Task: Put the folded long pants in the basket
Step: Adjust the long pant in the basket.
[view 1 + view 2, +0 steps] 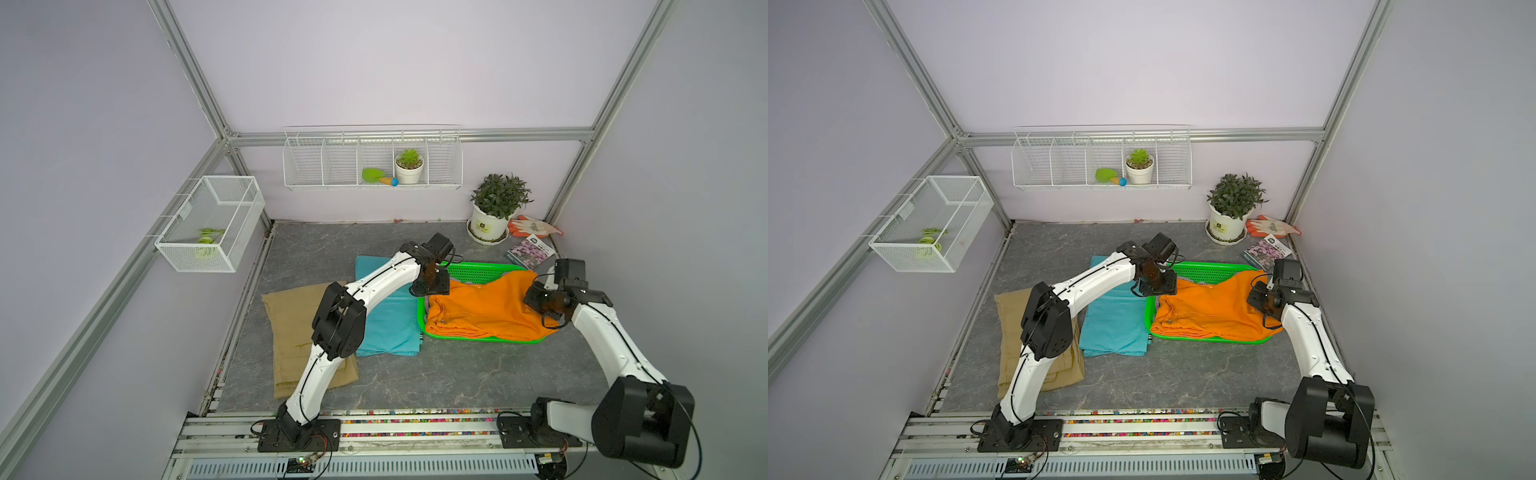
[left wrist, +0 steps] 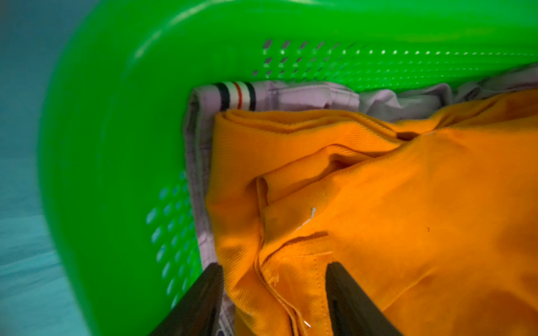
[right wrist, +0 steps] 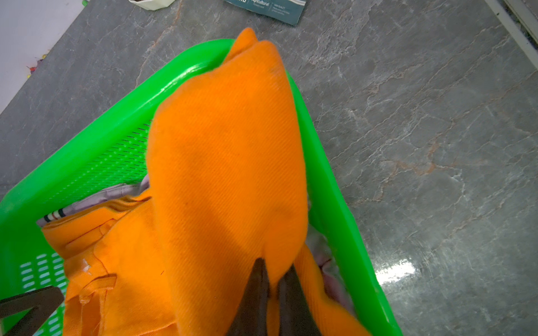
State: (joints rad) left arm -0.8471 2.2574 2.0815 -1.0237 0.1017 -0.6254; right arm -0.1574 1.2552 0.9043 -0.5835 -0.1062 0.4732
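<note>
The orange pants [image 1: 486,307] [image 1: 1212,307] lie across the green basket [image 1: 478,270] [image 1: 1208,272], their right end lifted and draped over its rim [image 3: 329,189]. My right gripper [image 3: 273,279] [image 1: 534,299] is shut on that raised orange fold [image 3: 227,174]. My left gripper [image 2: 273,267] [image 1: 432,289] stands open over the basket's left end, jaws astride the orange hem [image 2: 378,203]. Lilac pants [image 2: 291,94] [image 3: 102,195] with a striped waistband lie underneath in the basket. The teal pants [image 1: 390,328] and tan pants [image 1: 291,332] lie folded on the table left of the basket, partly hidden by my left arm.
A potted plant [image 1: 494,208], orange gloves [image 1: 534,226] and a seed packet [image 1: 530,251] sit behind the basket at the back right. A white wire rack [image 1: 372,160] hangs on the back wall and a wire cage basket [image 1: 212,224] on the left wall.
</note>
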